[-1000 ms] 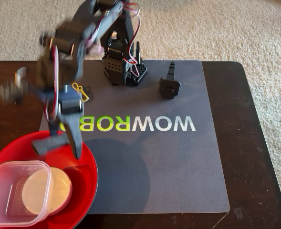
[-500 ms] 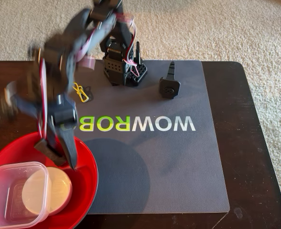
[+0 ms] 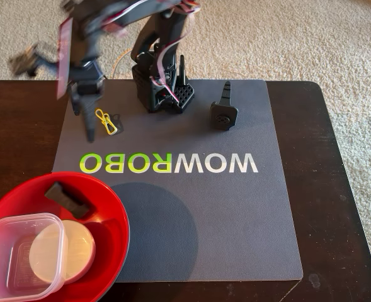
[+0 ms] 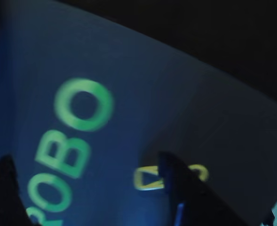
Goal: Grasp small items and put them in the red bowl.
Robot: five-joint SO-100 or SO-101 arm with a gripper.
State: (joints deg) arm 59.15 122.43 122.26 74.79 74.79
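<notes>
Nearest in the fixed view, one red bowl [image 3: 113, 217] holds three items: one clear tub [image 3: 12, 255], one white bowl [image 3: 78, 248], one black bar [image 3: 65, 196]. Farther on the mat [image 3: 235, 214] lie one yellow clip [image 3: 107, 121] and one spiked part [image 3: 223, 112]. The hand [image 3: 84, 126] hangs released, empty, just beside the clip.

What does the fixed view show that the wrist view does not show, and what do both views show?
Only the fixed view shows the red bowl holding the black bar, clear tub and white bowl, plus the spiked part on the mat. Only the wrist view shows the finger overlapping the yellow clip up close. Both show the clip, the mat and its green letters.
</notes>
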